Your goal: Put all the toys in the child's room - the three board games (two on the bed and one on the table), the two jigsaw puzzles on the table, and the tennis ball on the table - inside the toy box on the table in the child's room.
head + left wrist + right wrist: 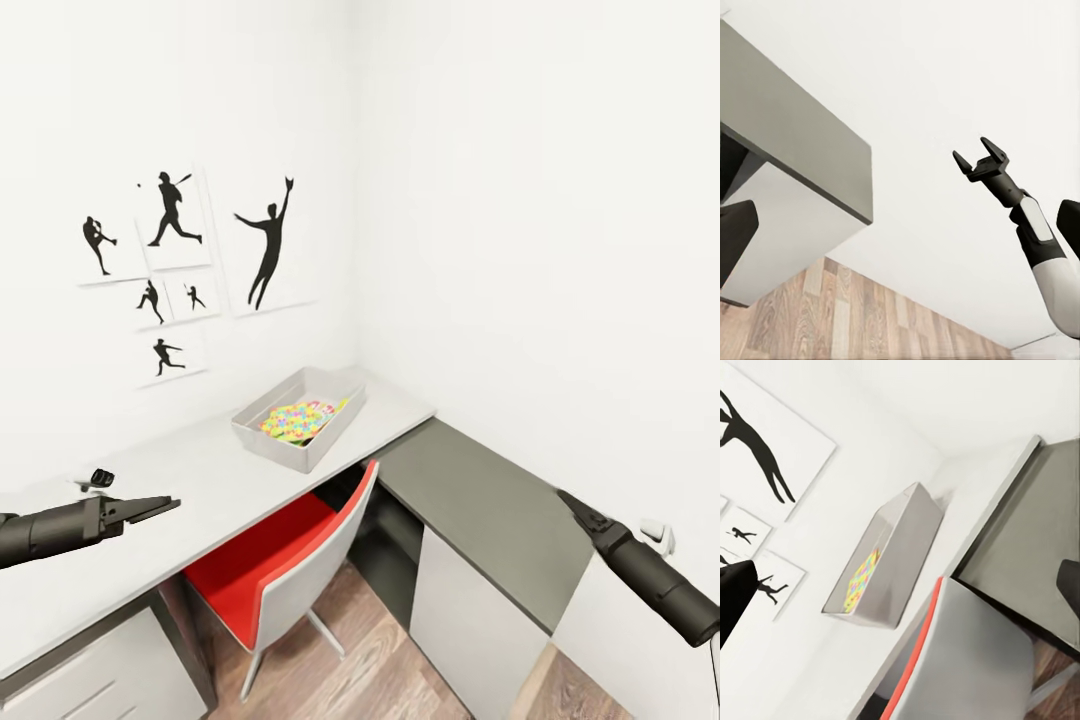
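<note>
Both tools are empty. From the head camera I read the left tool (165,505) hovering above the near end of the pale surface (200,470), fingers spread wide apart. The right tool (572,503) hangs over the lower dark grey cabinet (480,500); I cannot tell its finger spacing from the head camera, but the left wrist camera shows it (980,156) with its fingers spread apart and nothing between them.

The toy box (330,435) sits on the surface near the corner of the room, well apart from both tools. A multicoloured jigsaw puzzle (290,420) lies inside it, with a printed game box (322,408) partly visible beside it. The right wrist camera shows the toy box (900,555) with the puzzle colours (862,577) inside.

A red chair (270,570) stands tucked under the surface, below the toy box. Baseball silhouette posters (175,260) hang on the wall.
</note>
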You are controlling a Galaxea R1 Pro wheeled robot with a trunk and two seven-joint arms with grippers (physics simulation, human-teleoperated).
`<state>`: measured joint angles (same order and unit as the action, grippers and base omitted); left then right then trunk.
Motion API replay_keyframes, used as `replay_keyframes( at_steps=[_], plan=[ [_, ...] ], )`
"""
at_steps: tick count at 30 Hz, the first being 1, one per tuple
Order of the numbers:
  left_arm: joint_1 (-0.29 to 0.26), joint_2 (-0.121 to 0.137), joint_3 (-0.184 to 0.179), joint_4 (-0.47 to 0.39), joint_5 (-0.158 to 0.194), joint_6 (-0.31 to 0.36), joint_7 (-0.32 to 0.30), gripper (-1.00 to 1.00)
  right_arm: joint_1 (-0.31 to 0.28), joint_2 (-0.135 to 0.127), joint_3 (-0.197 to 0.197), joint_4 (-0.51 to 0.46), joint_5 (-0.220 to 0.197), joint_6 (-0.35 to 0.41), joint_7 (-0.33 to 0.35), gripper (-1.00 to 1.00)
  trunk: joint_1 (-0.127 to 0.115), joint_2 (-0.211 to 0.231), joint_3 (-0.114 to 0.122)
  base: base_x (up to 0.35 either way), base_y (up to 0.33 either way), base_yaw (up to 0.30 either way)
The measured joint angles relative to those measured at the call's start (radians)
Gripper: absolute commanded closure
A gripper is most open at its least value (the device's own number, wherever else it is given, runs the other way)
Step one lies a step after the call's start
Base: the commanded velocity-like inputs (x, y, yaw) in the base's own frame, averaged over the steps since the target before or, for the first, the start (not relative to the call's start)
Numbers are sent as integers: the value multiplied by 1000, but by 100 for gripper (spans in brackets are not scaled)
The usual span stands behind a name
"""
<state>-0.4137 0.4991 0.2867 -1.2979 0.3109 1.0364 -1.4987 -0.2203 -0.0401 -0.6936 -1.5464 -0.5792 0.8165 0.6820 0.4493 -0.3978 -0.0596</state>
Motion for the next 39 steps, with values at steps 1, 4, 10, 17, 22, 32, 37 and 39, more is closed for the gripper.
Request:
replay_keyframes(
  at_steps=[1, 4, 10, 17, 22, 32, 37, 39],
  plan=[
    [0, 0, 0, 0, 0, 0, 0, -100, 0, 0, 0, 0, 0, 0, -1, -100, 0, 0, 1, 0, 0, -226],
    [0, -1, 0, 0, 1, 0, 0, -100, 0, 0, 0, 0, 0, 0, -2, -100, 0, 0, 4, 0, 0, -226],
    [0, -1, 0, 0, 0, 0, 0, -100, 0, 0, 0, 0, 0, 0, -2, -100, 0, 0, 8, 0, 0, -124],
    [0, -1, 0, 0, 2, 0, 0, -100, -1, 0, 0, 0, 0, 0, -4, -100, 0, 0, 8, 0, 0, -3],
    [0, -1, 2, 0, 3, 0, -1, -100, -1, 0, 0, 0, 0, 0, -3, -100, 0, 0, 8, 0, 0, -52],
    [0, 0, 4, 2, 4, 0, 0, -100, 0, 0, 1, 16, 0, 0, -5, -100, 0, 0, 8, -81, 86, -248],
    [0, 0, 5, 2, 4, 0, 0, -100, -1, 0, 0, 32, 0, 0, -5, -100, 0, 0, 8, -150, 181, -227],
    [0, 0, 5, 2, 4, 0, 0, -100, 0, 0, 0, 33, 0, -1, -5, -100, 0, 0, 8, -135, 172, -83]
  ],
)
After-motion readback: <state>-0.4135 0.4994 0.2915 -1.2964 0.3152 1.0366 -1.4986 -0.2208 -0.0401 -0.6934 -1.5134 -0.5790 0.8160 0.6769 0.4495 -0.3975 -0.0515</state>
